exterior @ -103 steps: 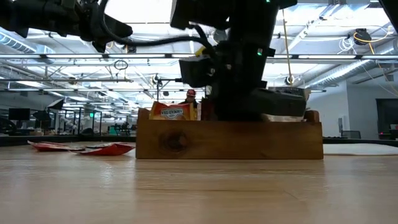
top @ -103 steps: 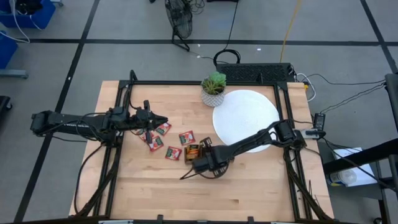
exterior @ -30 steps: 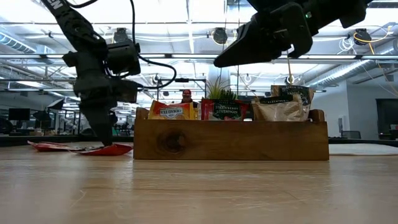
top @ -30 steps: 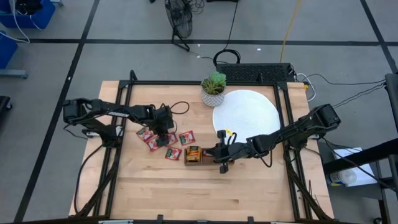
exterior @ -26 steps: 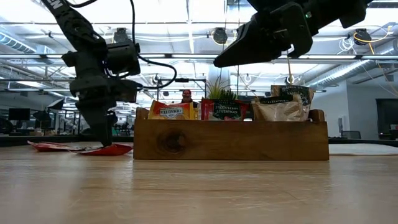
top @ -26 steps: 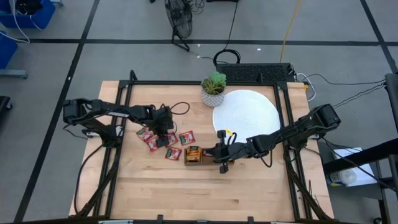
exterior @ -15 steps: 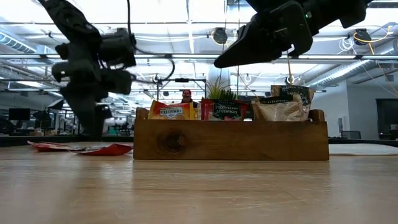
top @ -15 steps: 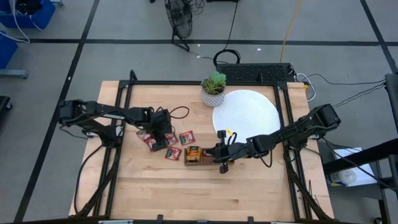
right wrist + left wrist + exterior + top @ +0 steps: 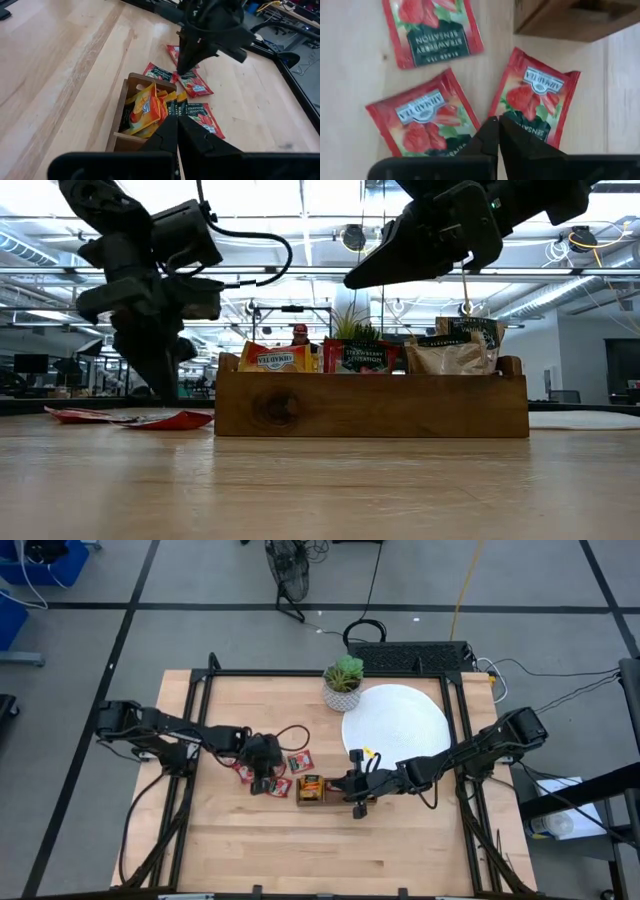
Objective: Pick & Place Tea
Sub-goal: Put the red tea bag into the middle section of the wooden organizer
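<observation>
Several red tea sachets (image 9: 298,762) lie flat on the wooden table, left of the brown wooden tray (image 9: 312,788). In the left wrist view three of them are spread as red squares (image 9: 432,30), (image 9: 422,120), (image 9: 537,102). My left gripper (image 9: 497,122) is shut, points steeply down between two of them, and has nothing between its fingers. It shows in the high view (image 9: 263,783) just left of the tray. My right gripper (image 9: 177,120) is shut and empty, hovering above the tray (image 9: 140,115), which holds orange-yellow and red sachets standing on edge. My left gripper's shut fingertips (image 9: 490,131) stand over the narrow gap between two red sachets, coming from above and slanting down. I cannot tell whether they touch a sachet or the table.
A potted green plant (image 9: 344,680) stands at the far middle of the table, beside a large white disc (image 9: 396,725) at the far right. A black frame runs along the table's edges. Bare wood lies along the near side.
My left gripper has swung toward the table's near edge and toward the tray, crossing over the loose red sachets. The sachets lie where they were. My right arm has risen.
</observation>
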Robot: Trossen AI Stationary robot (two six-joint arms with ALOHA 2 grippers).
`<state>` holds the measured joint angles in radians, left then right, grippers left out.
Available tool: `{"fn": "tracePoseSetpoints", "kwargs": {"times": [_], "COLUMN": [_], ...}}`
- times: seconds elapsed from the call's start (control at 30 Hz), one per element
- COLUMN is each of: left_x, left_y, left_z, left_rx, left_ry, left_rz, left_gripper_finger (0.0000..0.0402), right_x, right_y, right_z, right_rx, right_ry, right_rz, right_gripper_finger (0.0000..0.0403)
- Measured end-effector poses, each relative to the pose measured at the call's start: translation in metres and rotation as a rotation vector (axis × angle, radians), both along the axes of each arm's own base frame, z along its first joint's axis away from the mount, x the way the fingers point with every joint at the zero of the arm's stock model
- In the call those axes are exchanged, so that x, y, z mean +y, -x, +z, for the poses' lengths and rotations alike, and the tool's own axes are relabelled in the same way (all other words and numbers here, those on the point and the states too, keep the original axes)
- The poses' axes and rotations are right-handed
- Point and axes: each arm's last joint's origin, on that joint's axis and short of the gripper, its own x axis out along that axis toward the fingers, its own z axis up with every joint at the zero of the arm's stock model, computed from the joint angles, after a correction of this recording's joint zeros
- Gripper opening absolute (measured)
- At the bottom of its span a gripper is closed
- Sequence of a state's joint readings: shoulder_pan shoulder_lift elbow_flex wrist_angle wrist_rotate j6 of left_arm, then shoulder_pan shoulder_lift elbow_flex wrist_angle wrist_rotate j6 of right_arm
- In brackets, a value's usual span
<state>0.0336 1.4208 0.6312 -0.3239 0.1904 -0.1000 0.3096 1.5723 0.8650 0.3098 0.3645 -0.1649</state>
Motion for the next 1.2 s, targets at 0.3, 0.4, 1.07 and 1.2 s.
{"fn": "tracePoseSetpoints", "kwargs": {"times": [0.3, 0.4, 1.07, 1.2], "left_x": [0.0, 0.005, 0.003, 0.004], "left_y": [0.01, 0.01, -0.002, -0.003], "left_z": [-0.008, -0.008, -0.025, -0.029], "left_rx": [0.146, 0.145, 0.157, 0.176], "left_ry": [-0.142, -0.239, -0.069, -0.092], "left_rz": [0.126, 0.188, 0.178, 0.186], "left_gripper_finger": [0.0003, 0.0006, 0.0002, 0.0004], "right_x": [0.0, 0.0, -0.001, -0.001], "right_y": [0.0, 0.0, 0.003, 0.003], "right_z": [0.0, 0.001, -0.006, -0.006], "right_rx": [-0.003, -0.008, -0.018, -0.023], "right_ry": [0.001, 0.0, -0.022, -0.019], "right_rz": [0.001, 0.001, -0.008, -0.006], "right_gripper_finger": [0.0, 0.0, 0.0, 0.0]}}
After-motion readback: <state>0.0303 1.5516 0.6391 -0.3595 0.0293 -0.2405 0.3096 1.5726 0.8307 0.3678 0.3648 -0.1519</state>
